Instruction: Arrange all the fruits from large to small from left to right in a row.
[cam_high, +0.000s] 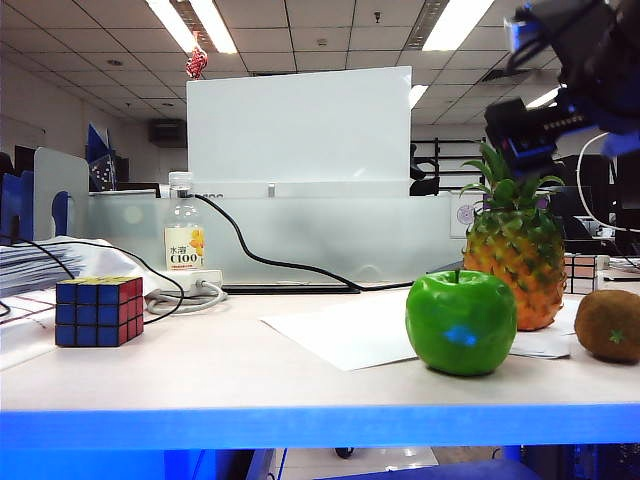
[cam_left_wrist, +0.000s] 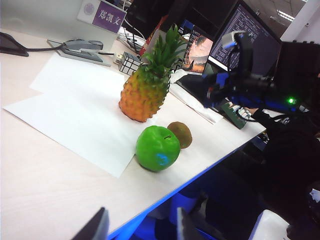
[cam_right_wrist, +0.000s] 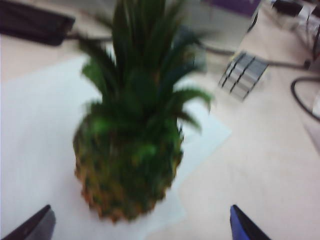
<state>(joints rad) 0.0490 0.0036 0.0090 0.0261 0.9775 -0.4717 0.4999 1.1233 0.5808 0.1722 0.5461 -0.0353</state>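
Observation:
Three fruits stand on the table at the right of the exterior view. The tall pineapple (cam_high: 515, 262) is behind, the green apple (cam_high: 461, 322) is in front of it to the left, and the brown kiwi (cam_high: 608, 326) is at the far right. My right gripper (cam_high: 522, 148) hangs above the pineapple's leaves. In the right wrist view it (cam_right_wrist: 140, 212) is open, its fingers wide on either side of the blurred pineapple (cam_right_wrist: 130, 150) and not touching it. My left gripper (cam_left_wrist: 141, 226) is open and empty over the table's front edge, well away from the pineapple (cam_left_wrist: 145, 92), apple (cam_left_wrist: 157, 148) and kiwi (cam_left_wrist: 180, 134).
A multicoloured puzzle cube (cam_high: 98, 311) sits at the left, with a clear drink bottle (cam_high: 184, 237) and cables behind it. White paper (cam_high: 340, 335) lies under the fruits. A small silver cube (cam_high: 580, 272) stands behind the pineapple. The blue table edge (cam_high: 300, 425) runs along the front.

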